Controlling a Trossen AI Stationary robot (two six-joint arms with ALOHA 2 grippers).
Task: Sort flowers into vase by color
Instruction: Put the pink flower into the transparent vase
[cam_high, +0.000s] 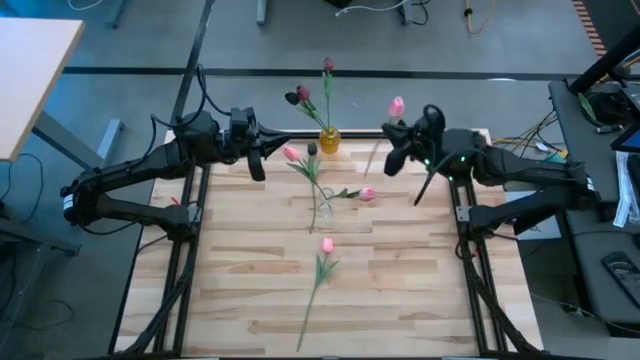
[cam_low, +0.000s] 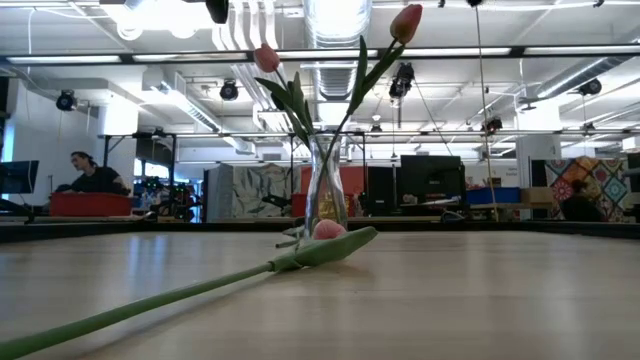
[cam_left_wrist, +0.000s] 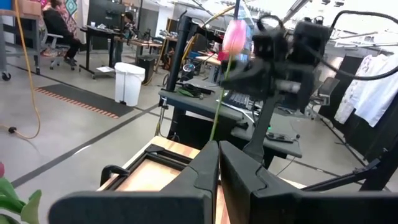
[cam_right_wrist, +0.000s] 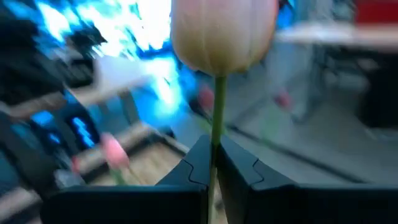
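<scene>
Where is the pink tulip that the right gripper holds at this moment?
In the high view the pink tulip is at the table's far right, its stem pinched in the shut right gripper, right of the yellow vase.

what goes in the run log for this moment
right pincer: shut on pink tulip stem, raised | left pincer: shut, empty | clear vase: pink tulips

The left arm reaches in from the table's left edge toward the far side, its wrist bent inward; the left gripper (cam_high: 256, 158) hangs there with its 2 fingers pressed together, holding nothing; the right arm comes in from the right edge, its right gripper (cam_high: 393, 160) clamped on the stem of a pink tulip (cam_right_wrist: 222, 34), the head standing above the fingers (cam_right_wrist: 193, 165).
</scene>
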